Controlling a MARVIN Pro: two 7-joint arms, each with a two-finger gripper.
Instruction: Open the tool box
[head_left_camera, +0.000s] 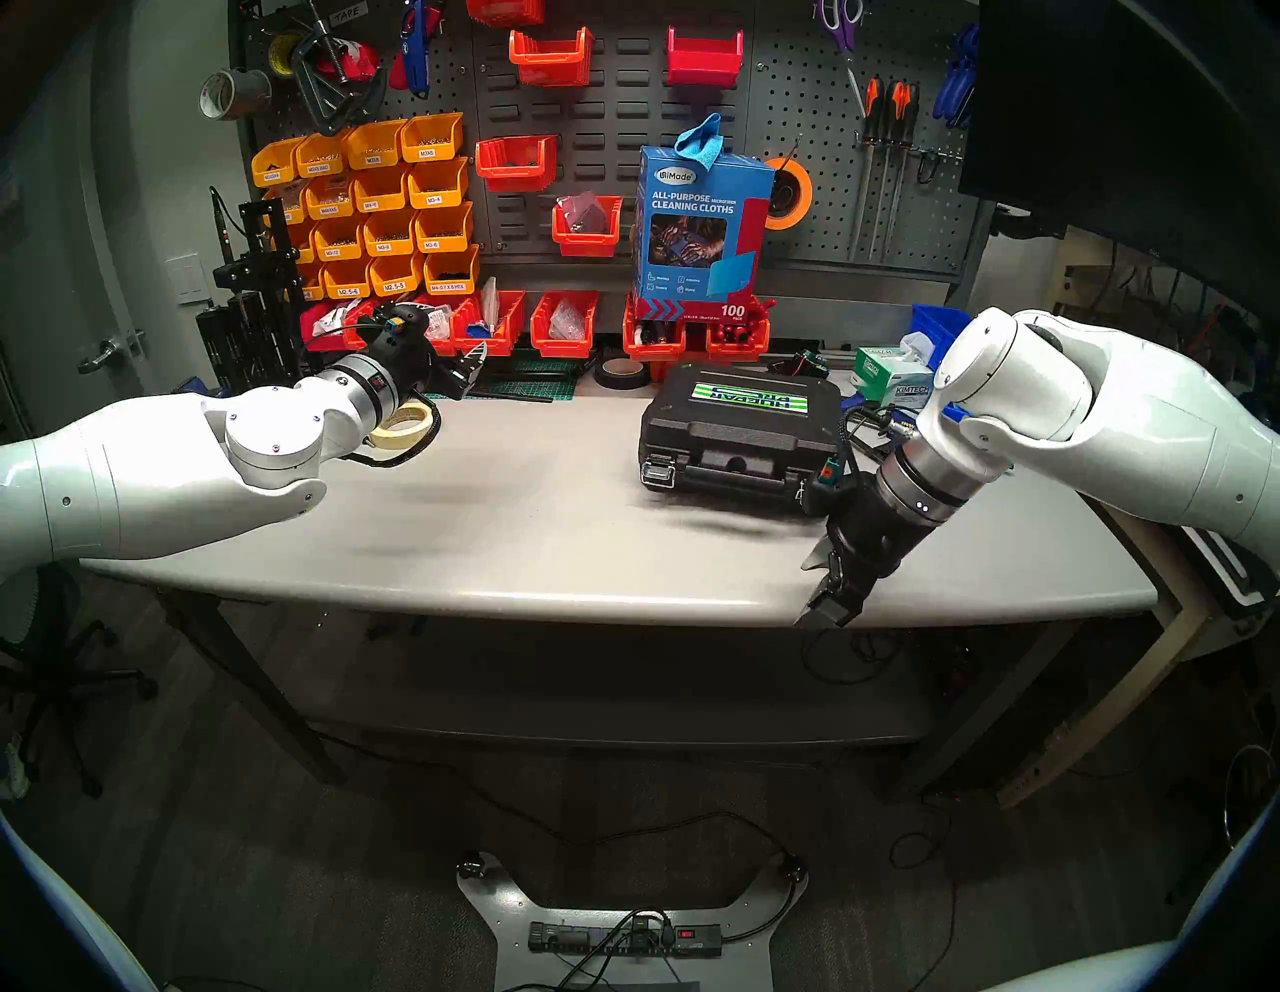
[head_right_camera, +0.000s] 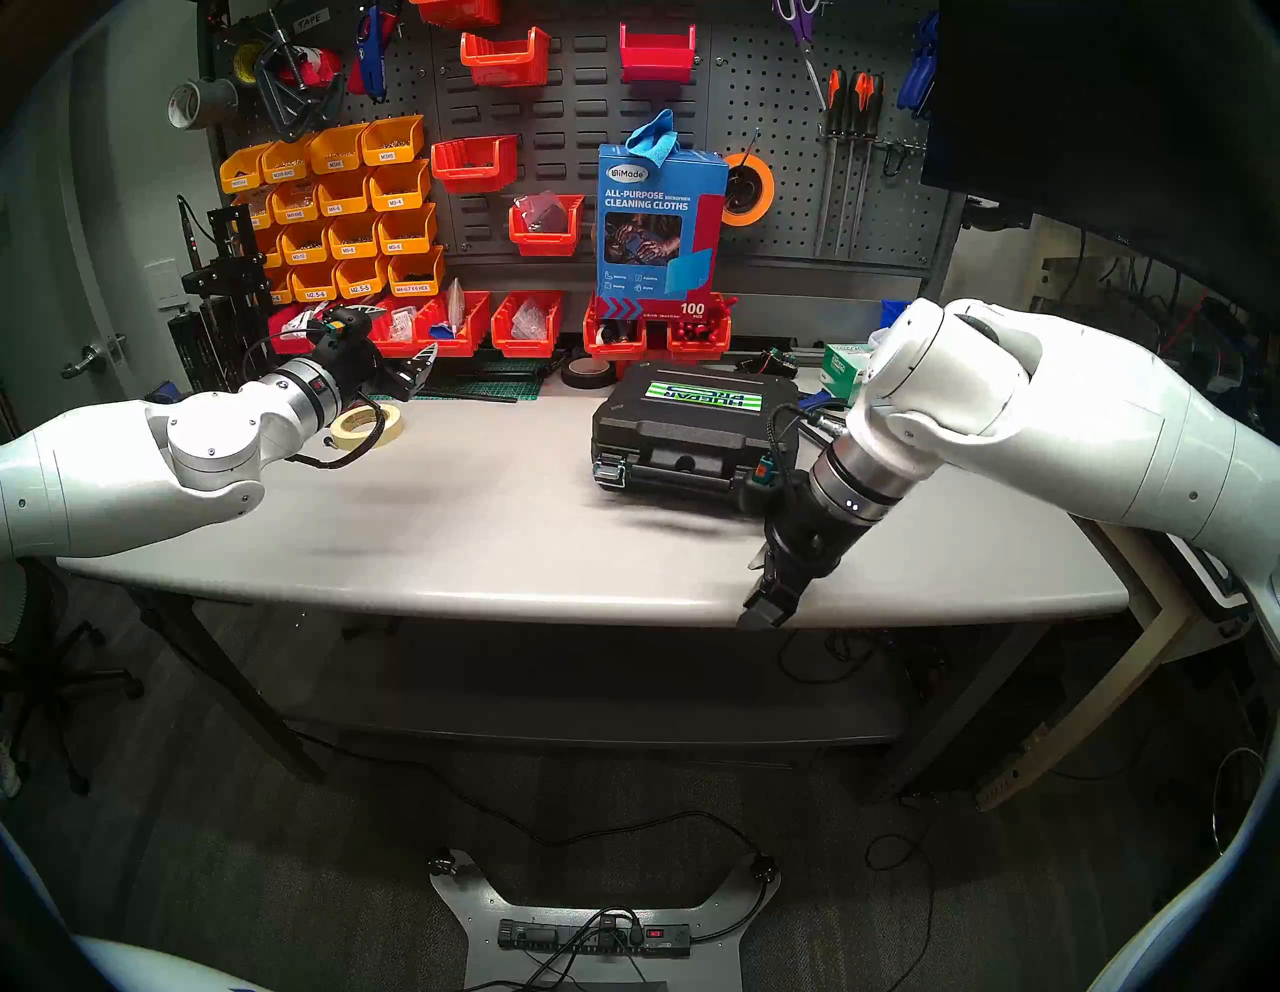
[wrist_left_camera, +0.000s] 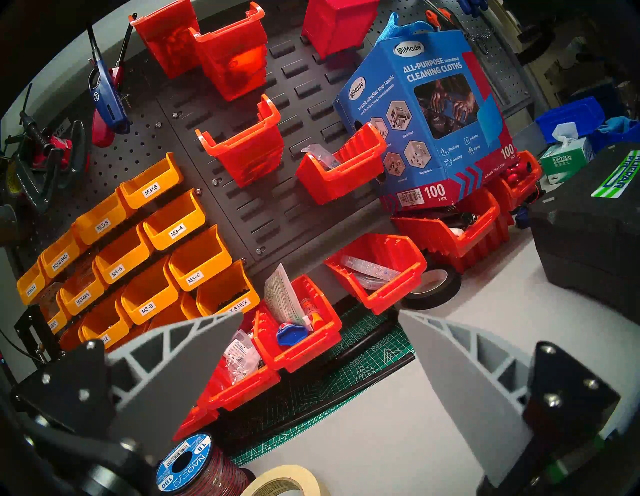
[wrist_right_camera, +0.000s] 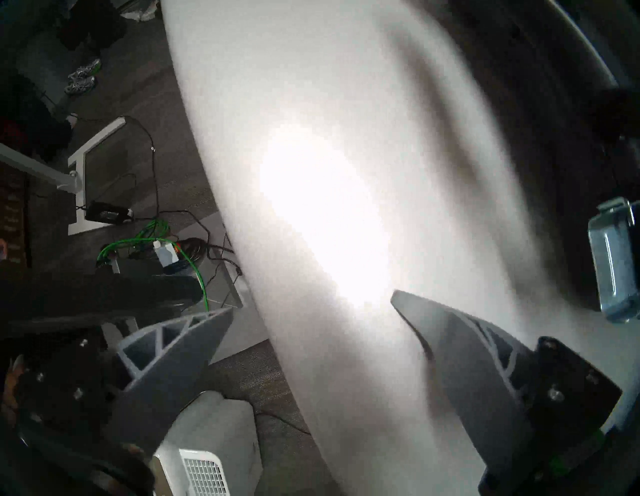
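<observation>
The tool box (head_left_camera: 741, 436) is lying flat and closed on the right half of the tabletop (head_left_camera: 526, 512), lid up. Its long axis is running left to right across the tabletop, parallel to the near edge. The handle side is facing the robot, with one silver latch (head_left_camera: 658, 473) showing at its left end; the other end of that side is sitting behind the right wrist, so a second latch cannot be made out there. The green-and-white sticker (head_left_camera: 750, 400) on the lid is reading upside down from the head view, its top edge toward the robot.

The right claw (head_left_camera: 821, 585) is pointing steeply down over the tabletop's near edge, just in front of the box's right front corner and apart from it. Its jaws are standing wide and holding nothing, as the right wrist view shows, with a latch (wrist_right_camera: 614, 259) appearing at that view's right edge; this view is somewhat blurred.

The left claw (head_left_camera: 471, 364) is hanging level above the tabletop's left rear, aimed at the red bins (head_left_camera: 499, 322), well apart from the box. Its jaws are also standing wide and empty. A roll of tape (head_left_camera: 405, 424) is lying under its wrist.
</observation>
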